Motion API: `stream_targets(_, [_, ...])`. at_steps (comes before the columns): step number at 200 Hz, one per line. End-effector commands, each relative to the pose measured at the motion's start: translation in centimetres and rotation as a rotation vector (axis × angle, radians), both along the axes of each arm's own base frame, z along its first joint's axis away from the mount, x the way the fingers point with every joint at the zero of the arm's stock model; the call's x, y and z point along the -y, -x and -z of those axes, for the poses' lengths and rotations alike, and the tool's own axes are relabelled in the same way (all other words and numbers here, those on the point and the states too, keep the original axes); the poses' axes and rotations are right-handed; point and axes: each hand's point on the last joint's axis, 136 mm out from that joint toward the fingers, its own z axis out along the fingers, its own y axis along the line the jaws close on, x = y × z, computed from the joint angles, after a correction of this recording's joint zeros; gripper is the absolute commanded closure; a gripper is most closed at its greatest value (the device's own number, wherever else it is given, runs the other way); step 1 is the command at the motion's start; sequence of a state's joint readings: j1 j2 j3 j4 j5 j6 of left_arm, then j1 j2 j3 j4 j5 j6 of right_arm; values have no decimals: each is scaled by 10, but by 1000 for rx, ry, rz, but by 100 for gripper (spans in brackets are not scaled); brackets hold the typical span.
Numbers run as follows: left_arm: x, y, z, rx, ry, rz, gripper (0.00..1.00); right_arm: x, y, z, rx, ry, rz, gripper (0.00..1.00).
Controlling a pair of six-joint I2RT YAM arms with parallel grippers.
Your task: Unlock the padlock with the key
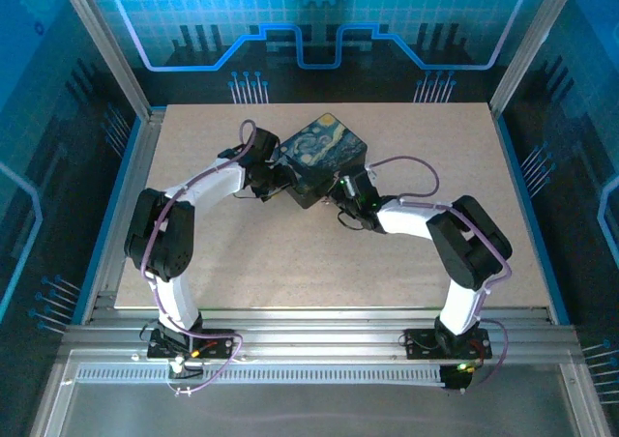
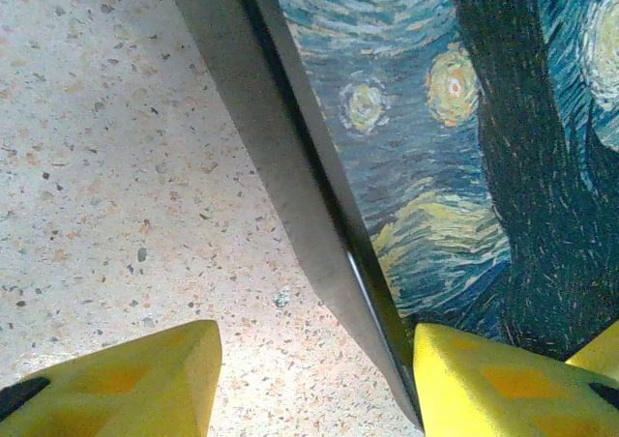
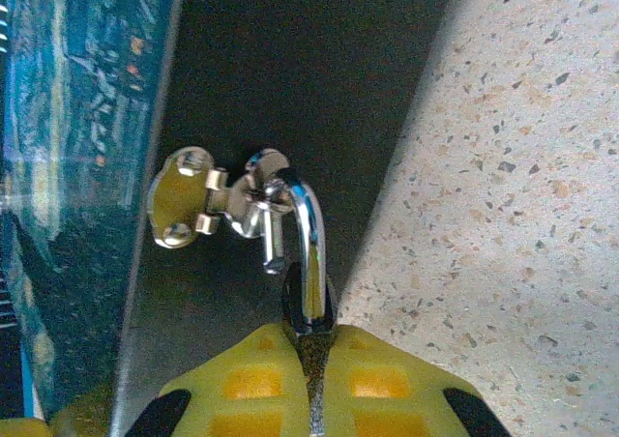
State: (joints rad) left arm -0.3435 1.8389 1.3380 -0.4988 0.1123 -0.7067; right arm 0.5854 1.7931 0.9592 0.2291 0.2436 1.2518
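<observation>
Bench edges: the speckled bench [image 1: 416, 253] is framed by metal rails [image 1: 319, 335] along the bottom and both sides of the top view. Bare surface lies left, right and below the box.
Box: the painted box [image 1: 319, 157] sits just above centre in the top view, turned diagonally, with one arm at each lower flank.
Left tool: the left tool [image 2: 314, 350] is spread. One yellow finger [image 2: 126, 384] is over bare bench at lower left and the other is over the painted lid at lower right, with the box's grey side wall running between them. Whether either finger touches the box cannot be told.
Right tool: the right tool [image 3: 309, 350] is pressed together, pinching the padlock's dark body at bottom centre of the right wrist view.
Padlock: the padlock [image 3: 306, 263] stands directly above the right tool's fingertips. Its silvery shackle arches up and left into the fitting beside the brass hasp plate [image 3: 179, 200] on the box's dark wall.
Hidden: the fingers cover most of the padlock body. In the top view it is too small to make out.
</observation>
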Motion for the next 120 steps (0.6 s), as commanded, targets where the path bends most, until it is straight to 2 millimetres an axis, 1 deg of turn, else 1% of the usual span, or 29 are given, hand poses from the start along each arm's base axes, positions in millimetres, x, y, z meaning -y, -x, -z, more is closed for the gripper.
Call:
stream_targets(1, [-12,28,33,-134,-67,-9,45,29,-27,-43,79,-40,161,100])
stream_targets(34, [-15,26,38,-146,-88,-6,45,45,-28,-34,29,-34,202,100])
stream_targets(51, [-18,24,41,-149,-104,-10,45,54,-27,-30,-2,8,208,99])
stream_targets(73, [-21,19,41,-150,-98,-21,45,59,-30,-25,-30,63,162,99])
stream_targets(92, [-22,14,25,-112,-87,-14,45,60,-30,-22,-41,113,104,99])
stream_targets(120, [-24,2,-9,-21,-115,36,44,42,-27,-17,-51,166,-88,99])
